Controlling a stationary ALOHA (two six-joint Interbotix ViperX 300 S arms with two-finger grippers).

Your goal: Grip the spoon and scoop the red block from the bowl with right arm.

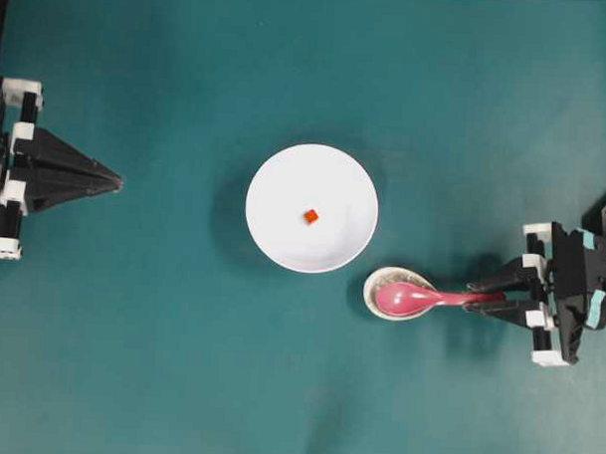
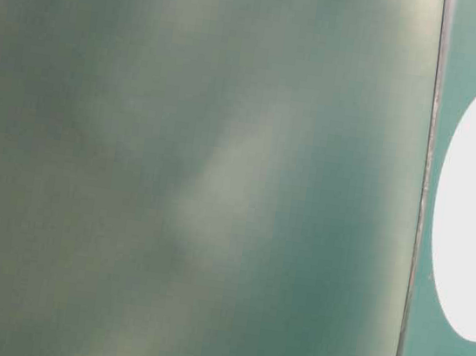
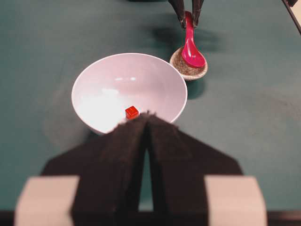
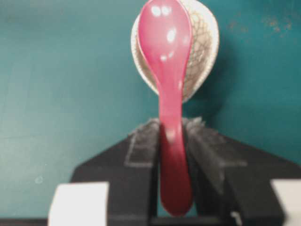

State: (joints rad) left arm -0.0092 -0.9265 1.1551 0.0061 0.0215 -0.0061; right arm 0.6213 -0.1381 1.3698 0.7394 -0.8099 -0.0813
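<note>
while the shiny pink-red spoon sits with its scoop in the small speckled egg-shaped rest, the black right gripper has its two fingers pressed on both sides of the handle, so it is closed on the spoon. the right arm is at about 3 o'clock on the dark green worktop. the round white bowl is in the middle, and the rest lies just beside it at about 5 o'clock from it. the tiny orange-red cube sits alone near the middle of the bowl.

i think the job now is to lift the spoon out of the rest. to do it well, keep the squeeze firm, because the handle is smooth and could slip or twist. go up first, so the scoop clears the rest and the bowl's rim. then bring the scoop low behind the cube and slide it under.

the other black pointed gripper is at 9 o'clock, closed and holding nothing.
</note>
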